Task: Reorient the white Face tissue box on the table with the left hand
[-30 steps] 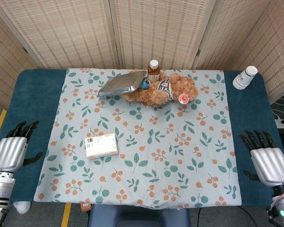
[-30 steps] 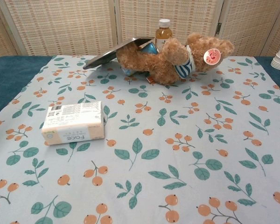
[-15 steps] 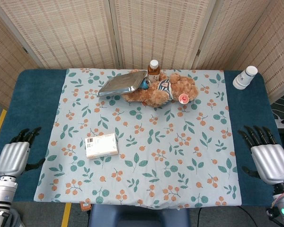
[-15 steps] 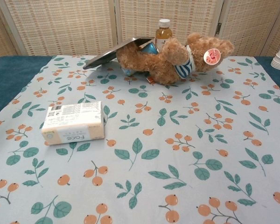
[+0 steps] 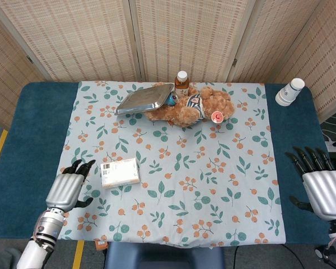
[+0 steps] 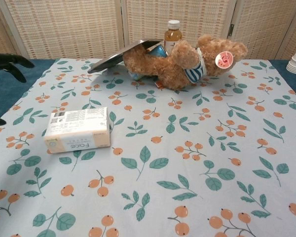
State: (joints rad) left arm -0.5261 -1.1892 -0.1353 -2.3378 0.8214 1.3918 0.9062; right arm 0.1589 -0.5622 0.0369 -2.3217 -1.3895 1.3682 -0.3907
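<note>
The robot's silver-backed, black-fingered left hand [image 5: 67, 189] has swung in from off the left edge of the table within the last second and now hovers over the near-left part of the leaf-and-berry patterned tablecloth [image 5: 235, 179], its fingers spread wide and holding nothing. In the chest view its dark fingertips [image 6: 10, 60] have just come into the frame at the left border, where none showed a moment ago. Just to its right lies the white rectangular Face tissue box [image 5: 120, 172], flat on its broad side with the printed name on the wall facing the near edge; it has not shifted at all and nothing touches it. So the reach has begun but no contact yet: the task looks to be at its opening approach, and the hand likely needs to close the remaining gap and settle its fingers on the box before any turning can start.

Further right, toward the far edge at the middle, the silver metal tray [image 5: 145, 98] leans on the brown plush teddy bear [image 5: 193, 107], with a white-capped amber bottle [image 5: 182, 83] behind them. At the far-right corner stands a stack of white paper cups [image 5: 289, 92]. The right hand [image 5: 322, 190] waits over the near-right edge, drawn slightly upward, fingers apart and empty
</note>
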